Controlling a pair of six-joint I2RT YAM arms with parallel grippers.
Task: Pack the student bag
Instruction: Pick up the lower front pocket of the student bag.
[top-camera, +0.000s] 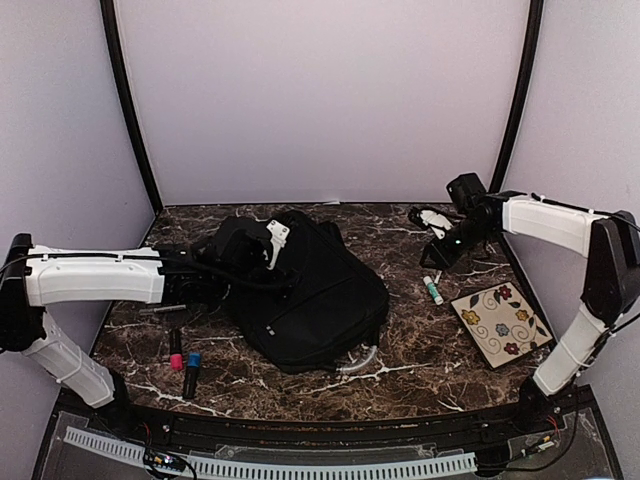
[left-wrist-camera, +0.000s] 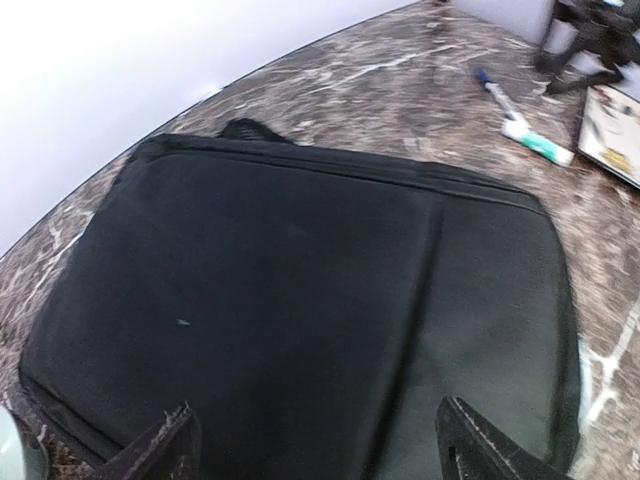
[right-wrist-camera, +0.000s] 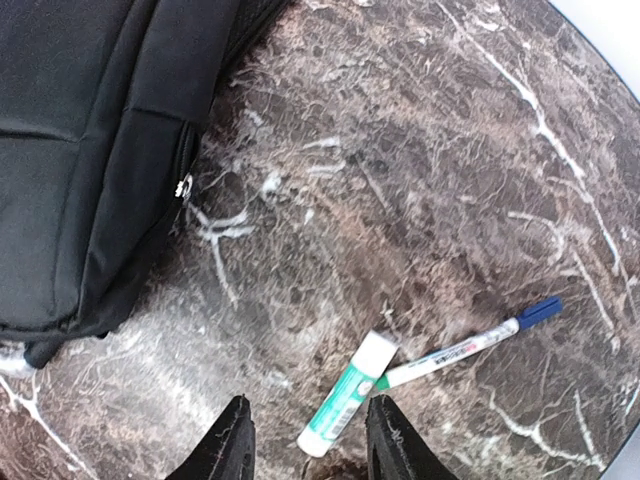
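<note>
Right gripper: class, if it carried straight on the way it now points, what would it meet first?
Most likely the green-and-white glue stick, lying just ahead of the right gripper, though depth is unclear.

Top external: high above the near edge, facing forward and down, whole table (top-camera: 420, 370) in frame.
Left wrist: close over the student bag (left-wrist-camera: 300, 300), looking across it.
Right wrist: near, looking down on the marble.
Wrist views share the bag, glue stick (right-wrist-camera: 348, 395) and pen (right-wrist-camera: 470, 348).
</note>
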